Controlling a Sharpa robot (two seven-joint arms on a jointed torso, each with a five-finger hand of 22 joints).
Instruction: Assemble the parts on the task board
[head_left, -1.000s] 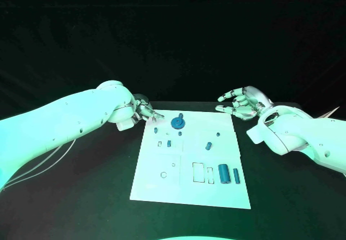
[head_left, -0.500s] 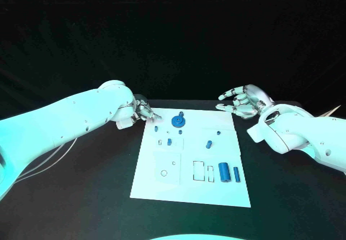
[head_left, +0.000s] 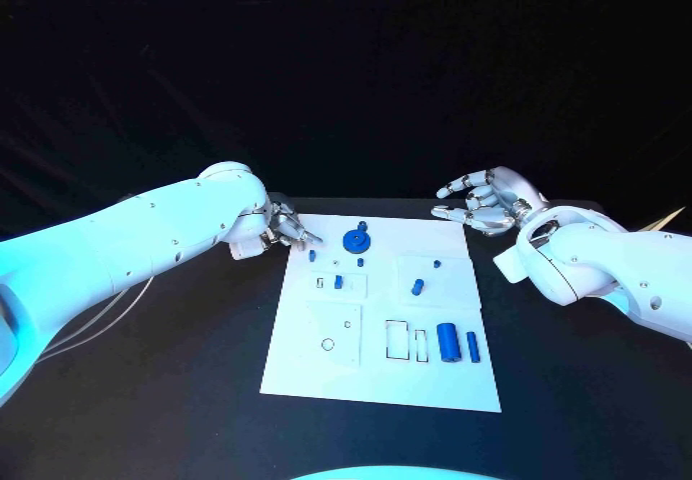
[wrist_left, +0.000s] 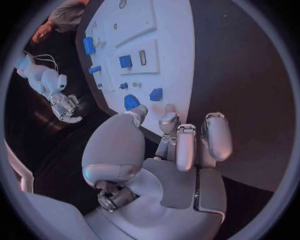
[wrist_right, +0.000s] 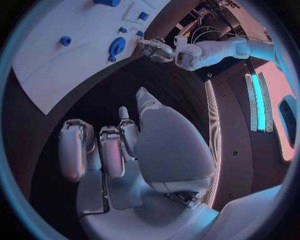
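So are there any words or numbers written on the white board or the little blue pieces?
None that can be read.
The flat white task board bears only outlined rectangles and a small circle, no letters.
The small blue parts, such as the blue cylinder and the round blue disc, are plain.
The silver left hand and right hand carry no labels.

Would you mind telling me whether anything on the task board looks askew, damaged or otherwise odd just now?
Nothing stands out. The task board lies flat and whole, the blue parts sit on it, and the left hand and right hand hold nothing.
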